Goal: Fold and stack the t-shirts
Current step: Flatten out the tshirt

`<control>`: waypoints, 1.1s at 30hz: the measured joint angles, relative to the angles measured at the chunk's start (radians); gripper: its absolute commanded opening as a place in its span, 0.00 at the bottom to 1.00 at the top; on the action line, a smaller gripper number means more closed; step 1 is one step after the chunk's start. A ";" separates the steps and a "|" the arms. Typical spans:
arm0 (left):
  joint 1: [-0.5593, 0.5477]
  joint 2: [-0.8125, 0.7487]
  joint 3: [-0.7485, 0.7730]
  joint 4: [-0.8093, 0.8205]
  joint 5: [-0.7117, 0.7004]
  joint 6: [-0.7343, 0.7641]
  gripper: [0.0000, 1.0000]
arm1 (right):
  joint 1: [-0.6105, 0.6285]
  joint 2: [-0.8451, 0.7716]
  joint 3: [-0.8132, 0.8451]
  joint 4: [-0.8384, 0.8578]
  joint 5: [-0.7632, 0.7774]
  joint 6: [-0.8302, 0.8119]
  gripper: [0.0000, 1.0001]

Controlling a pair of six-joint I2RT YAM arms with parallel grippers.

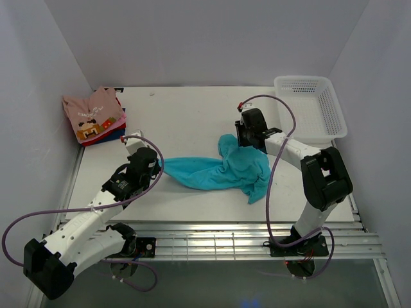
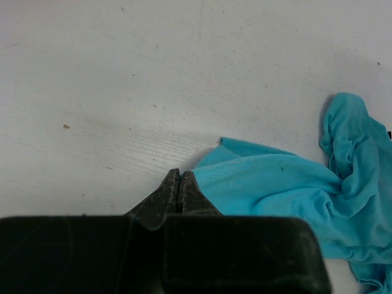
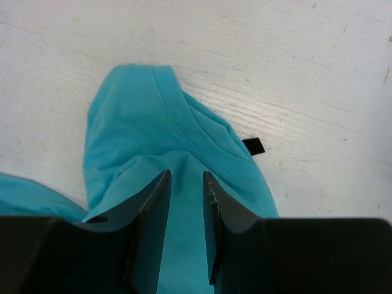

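The left gripper is clenched, its black fingertips pressed together right at the near edge of the teal t-shirt; whether any cloth is caught between them cannot be told. The right gripper has its jaws slightly parted over the shirt's collar end, with teal cloth showing in the gap; a grip cannot be confirmed. The shirt lies crumpled mid-table between both arms. Folded t-shirts, pink on top, sit stacked at the far left corner. A white mesh basket sits at the far right.
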 measured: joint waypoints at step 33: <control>0.000 0.000 -0.016 -0.003 -0.005 -0.008 0.00 | 0.000 -0.110 0.019 -0.084 -0.050 0.005 0.08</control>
